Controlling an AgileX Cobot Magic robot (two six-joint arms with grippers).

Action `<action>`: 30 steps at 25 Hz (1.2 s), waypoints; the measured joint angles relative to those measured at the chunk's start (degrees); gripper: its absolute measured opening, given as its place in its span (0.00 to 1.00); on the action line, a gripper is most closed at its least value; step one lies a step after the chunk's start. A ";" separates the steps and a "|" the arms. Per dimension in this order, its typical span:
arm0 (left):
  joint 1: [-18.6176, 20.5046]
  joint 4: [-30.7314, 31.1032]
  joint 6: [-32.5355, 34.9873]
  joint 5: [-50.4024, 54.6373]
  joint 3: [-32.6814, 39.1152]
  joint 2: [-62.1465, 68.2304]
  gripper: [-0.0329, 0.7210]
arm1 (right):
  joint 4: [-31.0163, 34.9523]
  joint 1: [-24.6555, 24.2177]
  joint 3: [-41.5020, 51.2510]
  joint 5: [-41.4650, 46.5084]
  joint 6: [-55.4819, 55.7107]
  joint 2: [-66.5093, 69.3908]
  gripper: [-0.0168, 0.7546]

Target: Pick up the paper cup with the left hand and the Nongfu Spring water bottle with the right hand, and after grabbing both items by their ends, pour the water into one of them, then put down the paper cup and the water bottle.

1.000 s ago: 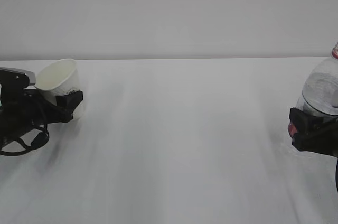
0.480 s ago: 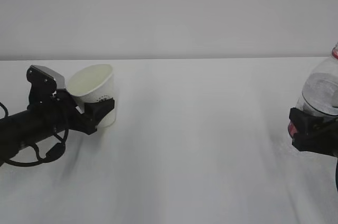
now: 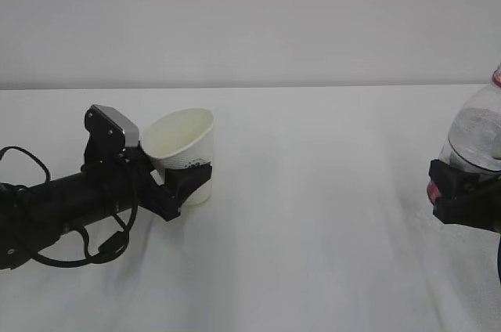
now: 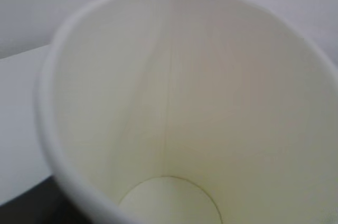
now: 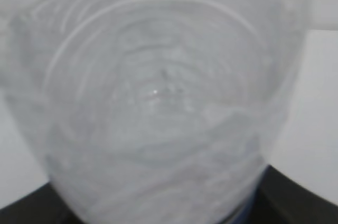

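1. Cup time: the white paper cup [image 3: 183,152] is on the left side of the white counter [image 3: 313,230], held up a little and tipped, with its open mouth turned back toward the black arm.
2. The left pincer [image 3: 185,183] is clenched around the lower part of the cup, with one black finger [image 3: 192,178] showing across the front of it.
3. A grey plate [image 3: 119,124] sits on top of that arm just behind the cup, and a black cable [image 3: 74,250] loops under the arm.
4. The left wrist view looks right down into the cup [image 4: 179,113]; the inside is creamy white, and no water shows on the round bottom.
5. The clear water bottle [image 3: 477,140] is far away at the right edge of the counter, with a bit of red near its top.
6. The right pincer [image 3: 462,191] is clenched around the lower part of the bottle.
7. The right wrist view is filled by the blurry, ribbed bottle [image 5: 158,102], seen very close.
8. The cup and the bottle are well apart, with bare counter between them.
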 joint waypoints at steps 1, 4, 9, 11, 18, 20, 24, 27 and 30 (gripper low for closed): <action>-0.69 0.00 0.00 0.00 0.00 0.00 0.75 | 0.00 0.00 0.00 0.00 0.00 0.00 0.59; -2.35 0.00 0.00 0.00 0.00 0.00 0.75 | 0.00 0.00 0.00 0.00 0.00 0.00 0.59; -5.18 0.21 -0.10 0.00 0.00 0.00 0.75 | 0.10 0.00 0.00 0.00 0.00 0.00 0.59; -6.60 0.21 -0.10 0.00 0.00 0.00 0.75 | 0.10 0.00 0.00 0.00 0.00 0.00 0.59; -13.86 0.21 -0.10 0.00 0.00 0.00 0.75 | 0.10 0.00 0.00 0.00 0.00 0.00 0.59; -16.06 0.21 -0.10 0.00 0.00 0.00 0.75 | 0.10 0.00 0.00 0.00 0.00 0.00 0.59; -19.07 0.21 -0.10 0.00 0.00 0.00 0.75 | 0.10 0.00 0.51 0.00 0.00 -0.26 0.59; -19.68 0.21 -1.06 0.00 0.00 0.00 0.75 | 0.10 0.00 1.70 0.00 0.00 -1.07 0.59; -19.82 0.09 -1.96 0.00 -0.46 0.00 0.75 | 0.18 0.00 2.69 0.00 0.00 -2.37 0.59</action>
